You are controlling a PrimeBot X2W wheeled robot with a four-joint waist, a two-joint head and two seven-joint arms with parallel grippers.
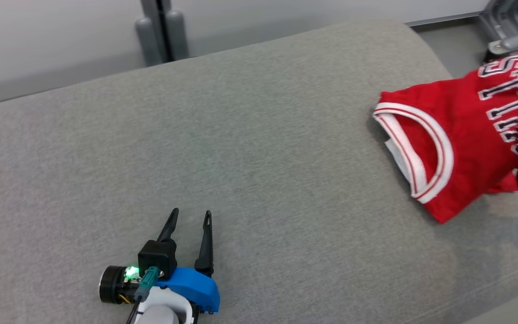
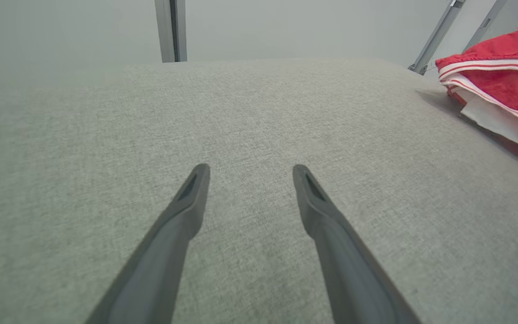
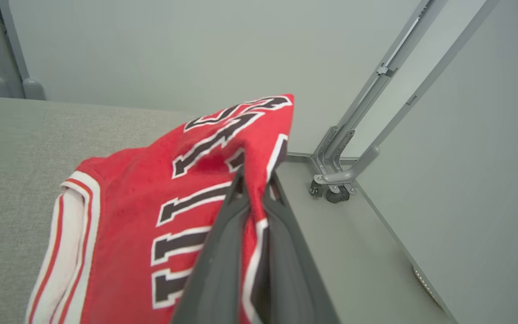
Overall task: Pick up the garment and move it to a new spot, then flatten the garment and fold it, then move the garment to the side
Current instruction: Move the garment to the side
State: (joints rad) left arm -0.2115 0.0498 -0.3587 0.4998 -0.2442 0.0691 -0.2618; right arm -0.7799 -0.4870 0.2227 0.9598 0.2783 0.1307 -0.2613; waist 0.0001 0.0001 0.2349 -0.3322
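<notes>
The jersey (image 1: 457,135) may slip from my right gripper (image 3: 256,180), clamped on just a thin fold at the tips, if its bulk drags on the cushion (image 1: 241,135); it hangs left of those fingers (image 3: 216,270), well right of my left gripper (image 1: 191,212), which is spread wide and empty.

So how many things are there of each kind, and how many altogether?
Red jersey: 1
Robot grippers: 2 (left gripper, jaws open; right gripper, jaws shut on the jersey)
Grey cushion: 1
Total: 4
</notes>
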